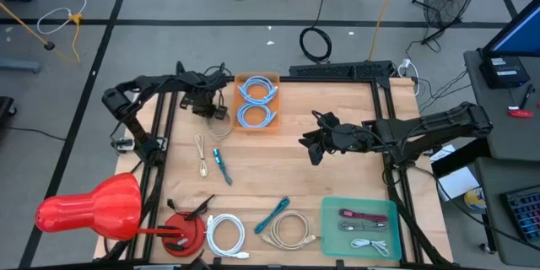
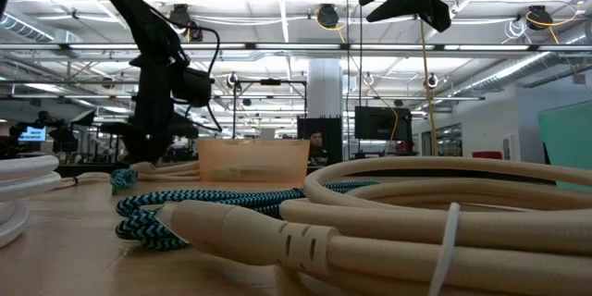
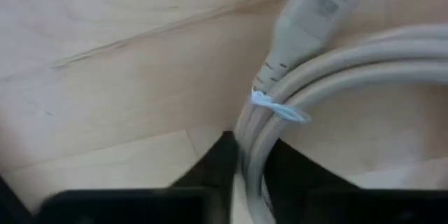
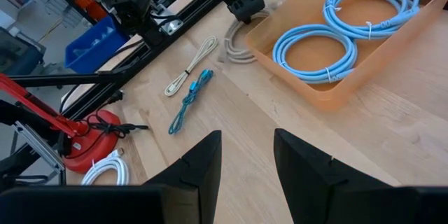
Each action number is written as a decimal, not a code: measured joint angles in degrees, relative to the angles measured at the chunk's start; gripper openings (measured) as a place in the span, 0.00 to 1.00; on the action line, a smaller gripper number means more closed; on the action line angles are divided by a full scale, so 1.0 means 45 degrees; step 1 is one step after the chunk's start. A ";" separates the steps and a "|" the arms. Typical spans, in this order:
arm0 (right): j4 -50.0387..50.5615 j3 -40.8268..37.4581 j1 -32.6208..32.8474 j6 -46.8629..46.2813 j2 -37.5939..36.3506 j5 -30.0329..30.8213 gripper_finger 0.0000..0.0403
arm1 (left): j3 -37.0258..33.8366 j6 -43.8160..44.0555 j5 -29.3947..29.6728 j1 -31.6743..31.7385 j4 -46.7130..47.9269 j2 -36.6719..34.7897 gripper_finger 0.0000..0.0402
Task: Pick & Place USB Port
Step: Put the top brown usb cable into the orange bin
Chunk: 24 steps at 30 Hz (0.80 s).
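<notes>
A coiled grey USB cable (image 3: 329,63), bound with a white twist tie (image 3: 280,108), lies on the wooden table just left of the orange bin (image 1: 256,101); the right wrist view shows it too (image 4: 234,50). My left gripper (image 3: 252,168) is down on it, shut on its strands; it also shows in the high view (image 1: 211,108). The bin holds two light-blue cable coils (image 4: 315,49). My right gripper (image 1: 314,148) hangs open above the table's middle, touching nothing; it shows as well in its own wrist view (image 4: 245,161). My left gripper pinches the grey cable's bundled strands (image 3: 253,147) between its two fingers, just behind the twist tie and below the plug (image 3: 315,7). The fingers come from above, pointing down, and lie across the strands. The coil rests on the table.
A beige cable (image 1: 201,153) and a teal braided cable (image 1: 221,164) lie left of centre. Near the front edge are a white coil (image 1: 225,234), a teal cable (image 1: 272,215), a beige coil (image 1: 289,229), a red lamp base and a green tray (image 1: 329,219) with cables.
</notes>
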State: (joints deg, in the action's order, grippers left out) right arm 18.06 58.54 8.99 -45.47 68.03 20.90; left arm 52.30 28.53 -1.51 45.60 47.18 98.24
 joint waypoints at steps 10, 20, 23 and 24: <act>-0.0012 0.0000 0.0000 -0.0024 0.0000 -0.0028 0.31 | -0.0045 -0.0237 0.1406 0.0388 0.2604 -0.2010 0.08; -0.1515 0.0000 0.0000 -0.0433 0.0005 0.0931 0.31 | -0.0030 0.0855 0.2107 0.0163 0.3398 -0.8248 0.08; -0.2840 0.0000 -0.0005 -0.0411 0.0005 0.1768 0.31 | -0.0020 0.1677 0.2454 -0.0754 0.2723 -1.0131 0.08; -0.3330 0.0000 -0.0005 -0.0350 0.0005 0.2045 0.31 | -0.0020 0.2114 0.2595 -0.1131 0.2304 -1.0620 0.08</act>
State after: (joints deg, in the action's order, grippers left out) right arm 3.08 58.54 8.97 -47.05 68.05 30.11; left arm 52.21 38.04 10.16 40.51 57.55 50.45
